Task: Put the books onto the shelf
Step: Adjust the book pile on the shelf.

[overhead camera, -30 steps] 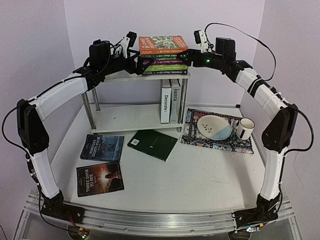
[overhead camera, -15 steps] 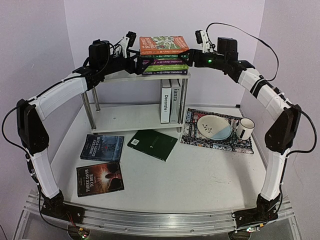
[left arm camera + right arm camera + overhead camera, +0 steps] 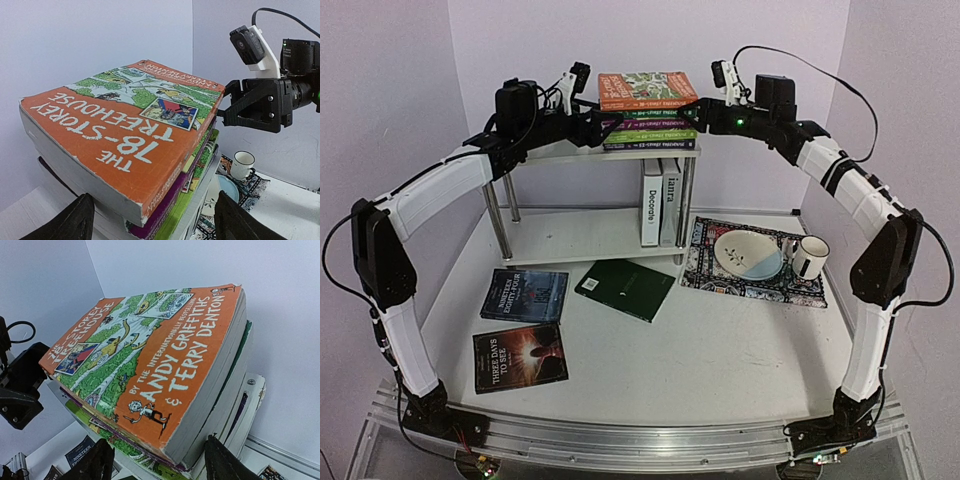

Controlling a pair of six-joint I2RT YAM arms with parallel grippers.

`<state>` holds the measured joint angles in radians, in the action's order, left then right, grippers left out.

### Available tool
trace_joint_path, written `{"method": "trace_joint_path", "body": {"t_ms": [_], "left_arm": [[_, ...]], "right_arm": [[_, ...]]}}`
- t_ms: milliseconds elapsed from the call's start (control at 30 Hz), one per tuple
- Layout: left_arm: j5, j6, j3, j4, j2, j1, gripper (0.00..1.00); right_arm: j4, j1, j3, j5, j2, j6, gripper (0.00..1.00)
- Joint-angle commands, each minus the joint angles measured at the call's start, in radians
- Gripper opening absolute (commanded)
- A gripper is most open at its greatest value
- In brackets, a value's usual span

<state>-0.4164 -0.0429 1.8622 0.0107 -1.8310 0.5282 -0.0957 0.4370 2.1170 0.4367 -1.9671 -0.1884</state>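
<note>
A stack of Treehouse books (image 3: 648, 118) lies flat on the top board of the white shelf (image 3: 555, 151), with the orange "78-Storey Treehouse" (image 3: 125, 125) uppermost. My left gripper (image 3: 588, 127) is at the stack's left end, open, and the stack's corner shows between its fingers (image 3: 80, 220). At the right end my right gripper (image 3: 704, 113) is open too, its fingers (image 3: 220, 460) on either side of the stack's corner. "Decorate" (image 3: 650, 205) and the grey book (image 3: 671, 203) stand upright on the lower board. A dark green book (image 3: 626, 289) and two dark books (image 3: 524, 295) (image 3: 520, 356) lie on the table.
A black patterned mat (image 3: 720, 278) lies right of the shelf, carrying a plate (image 3: 747, 254) and a white mug (image 3: 809, 256). The shelf's chrome legs (image 3: 498, 225) stand at both ends. Walls close in behind and at both sides.
Both grippers have edged slightly at the ends of the stack, and the left wrist has risen a little. The stack and the books on the table have not moved.
</note>
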Motion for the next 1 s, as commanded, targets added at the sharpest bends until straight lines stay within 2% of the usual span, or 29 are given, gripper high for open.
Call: {"method": "trace_joint_path", "body": {"t_ms": [0,167,267,433,700,967], "left_arm": [[-0.025,0.020,0.012,0.009,0.052,0.020,0.80],[0.004,0.050,0.030,0.009,0.039,0.019,0.70],[0.029,0.073,0.039,0.008,0.032,0.018,0.60],[0.038,0.083,0.056,0.009,0.019,0.018,0.56],[0.057,0.084,0.062,0.008,0.015,0.019,0.41],[0.058,0.087,0.065,0.008,0.012,0.018,0.42]], "right_arm": [[-0.070,0.023,0.003,0.072,0.068,-0.013,0.64],[-0.076,0.023,0.003,0.061,0.066,-0.028,0.61],[-0.079,0.023,0.002,0.058,0.065,-0.034,0.56],[-0.079,0.023,0.001,0.042,0.063,-0.042,0.49],[-0.079,0.023,-0.003,0.021,0.065,-0.044,0.34],[-0.081,0.023,-0.013,0.018,0.071,-0.041,0.38]]}}
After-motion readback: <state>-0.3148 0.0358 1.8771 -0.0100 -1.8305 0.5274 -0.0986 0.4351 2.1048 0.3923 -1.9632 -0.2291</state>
